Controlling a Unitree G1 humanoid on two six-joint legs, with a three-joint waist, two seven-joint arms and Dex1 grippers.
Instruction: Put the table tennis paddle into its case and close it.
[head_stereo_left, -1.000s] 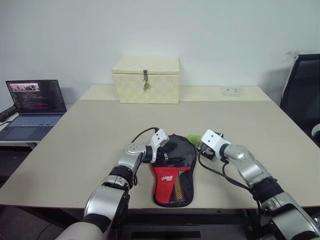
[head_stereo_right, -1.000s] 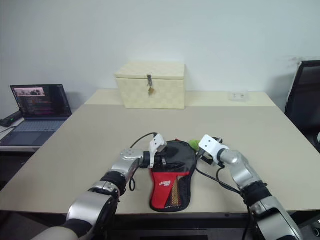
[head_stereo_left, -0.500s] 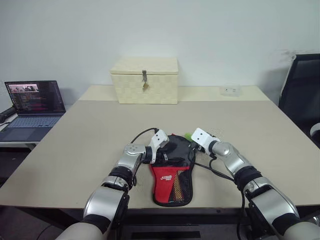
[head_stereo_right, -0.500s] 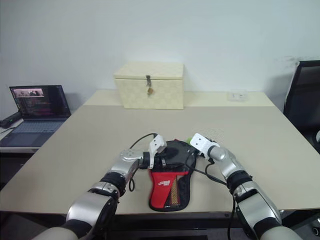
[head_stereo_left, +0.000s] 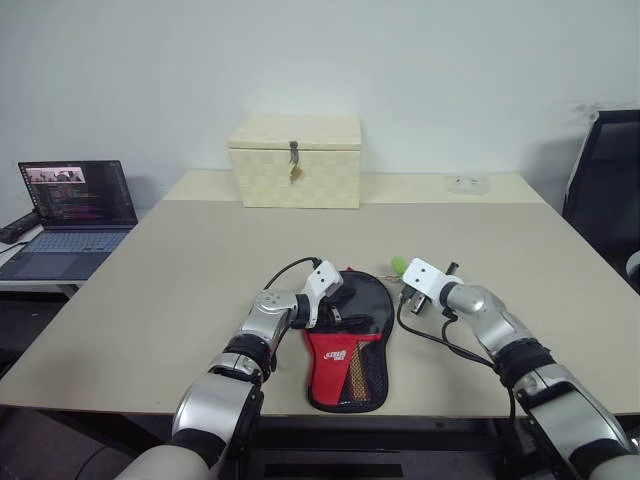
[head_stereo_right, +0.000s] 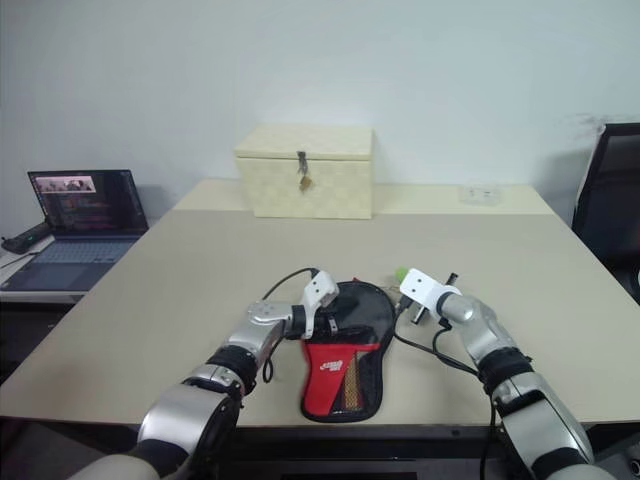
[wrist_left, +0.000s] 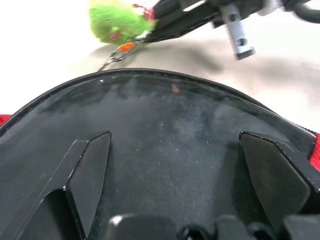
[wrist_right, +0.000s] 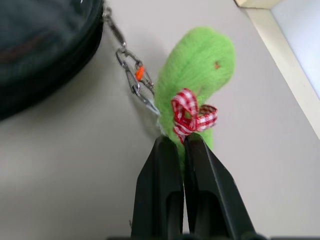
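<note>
The case (head_stereo_left: 345, 345), black fabric with a red panel and mesh pocket, lies flat near the table's front edge. My left gripper (head_stereo_left: 334, 300) is open, its fingers (wrist_left: 87, 172) spread wide over the case's round black end. A fuzzy green charm (wrist_right: 200, 65) with a red checked bow hangs by a small metal clip chain (wrist_right: 131, 75) from the case's edge. My right gripper (wrist_right: 181, 142) is shut on the charm's lower end, just right of the case, also seen as the green charm (head_stereo_left: 398, 265). The table tennis paddle is hidden.
A cream woven box (head_stereo_left: 293, 160) with a metal latch stands at the back of the table (head_stereo_left: 180, 260). A laptop (head_stereo_left: 72, 215) sits on a side table to the left. A black chair (head_stereo_left: 605, 190) is at the right. A small white item (head_stereo_left: 465, 183) lies at the back right.
My right gripper went in toward the case, shut on the green charm, and drew it a little to the right. The left gripper has stayed open on the case.
</note>
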